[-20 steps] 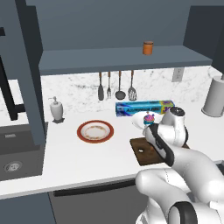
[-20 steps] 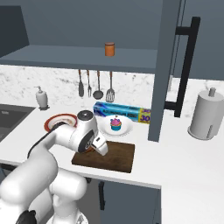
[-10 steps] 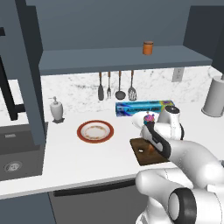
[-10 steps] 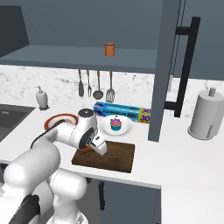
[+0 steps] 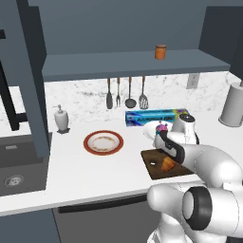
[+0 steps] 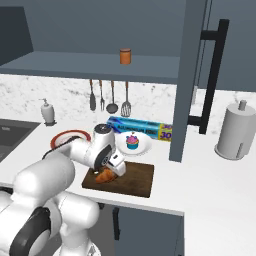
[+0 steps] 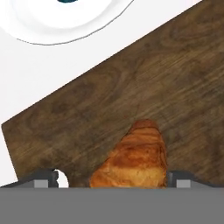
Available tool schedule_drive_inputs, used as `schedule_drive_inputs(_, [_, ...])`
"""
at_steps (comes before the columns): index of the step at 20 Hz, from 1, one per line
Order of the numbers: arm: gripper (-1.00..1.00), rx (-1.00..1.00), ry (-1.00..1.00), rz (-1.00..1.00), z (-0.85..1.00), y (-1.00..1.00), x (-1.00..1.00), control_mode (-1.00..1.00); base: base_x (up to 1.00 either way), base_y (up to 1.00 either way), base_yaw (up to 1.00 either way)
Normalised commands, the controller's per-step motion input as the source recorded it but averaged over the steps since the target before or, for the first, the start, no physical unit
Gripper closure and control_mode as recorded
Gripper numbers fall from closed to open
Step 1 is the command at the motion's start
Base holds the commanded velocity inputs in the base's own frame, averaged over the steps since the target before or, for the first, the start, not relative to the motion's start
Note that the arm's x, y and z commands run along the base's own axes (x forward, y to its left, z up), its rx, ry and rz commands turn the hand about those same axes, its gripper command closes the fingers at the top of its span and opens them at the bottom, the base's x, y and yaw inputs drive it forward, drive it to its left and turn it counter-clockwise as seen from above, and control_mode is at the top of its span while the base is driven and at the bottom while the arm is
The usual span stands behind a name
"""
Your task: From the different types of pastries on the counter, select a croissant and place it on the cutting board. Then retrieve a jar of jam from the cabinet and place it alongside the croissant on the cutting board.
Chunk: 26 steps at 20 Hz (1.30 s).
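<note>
On the cutting board [image 7: 131,96], near the corner with the round hole, the croissant [image 7: 133,162] is seen lying flat on the dark wood, so the first half of the task can be judged done or all but done. The gripper [image 6: 116,169] is poised directly over the pastry, and in the hand view its two fingertips [image 7: 43,179] stand well apart on either side of the croissant with wood visible between tip and pastry on the left; the jaws are therefore taken to be spread wide, with nothing clamped between them. Just beyond the board's far edge a white plate [image 6: 142,145] carrying the cupcake [image 6: 132,142] is seen, left untouched as the task requires. The jar of jam [image 5: 160,51] is seen upright on the shelf ledge of the cabinet [image 5: 128,64], well above and behind the board, and has not yet been fetched. What is left, then, is judged to be the whole second half: the arm must be lifted clear, the jar must be reached, and it must be set beside the croissant, where bare wood is available on the board. The white surface [image 5: 95,166] around the board also bears a red-rimmed plate [image 5: 103,142], which plays no part.
</note>
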Motion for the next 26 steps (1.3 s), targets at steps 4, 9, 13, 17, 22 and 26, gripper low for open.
schedule_drive_inputs(4, [-1.0,0.0,0.0,0.0,0.74,-0.02,-0.18,-1.0,0.0,0.0,0.0])
schedule_drive_inputs(9, [-1.0,0.06,0.0,0.02,1.0,-0.25,-0.51,-1.0,0.0,0.0,0.0])
schedule_drive_inputs(13, [-1.0,0.01,-0.01,0.08,0.85,-0.13,-0.52,-1.0,0.0,0.0,0.0])
schedule_drive_inputs(17, [-1.0,0.0,0.02,0.0,0.03,0.0,0.0,-1.0,0.0,0.0,0.0])
schedule_drive_inputs(22, [-1.0,-0.11,0.1,0.06,0.91,0.26,-0.07,-1.0,0.0,0.0,0.0])
schedule_drive_inputs(26, [-1.0,-0.23,-0.05,0.22,1.0,0.27,0.0,-1.0,0.0,0.0,0.0])
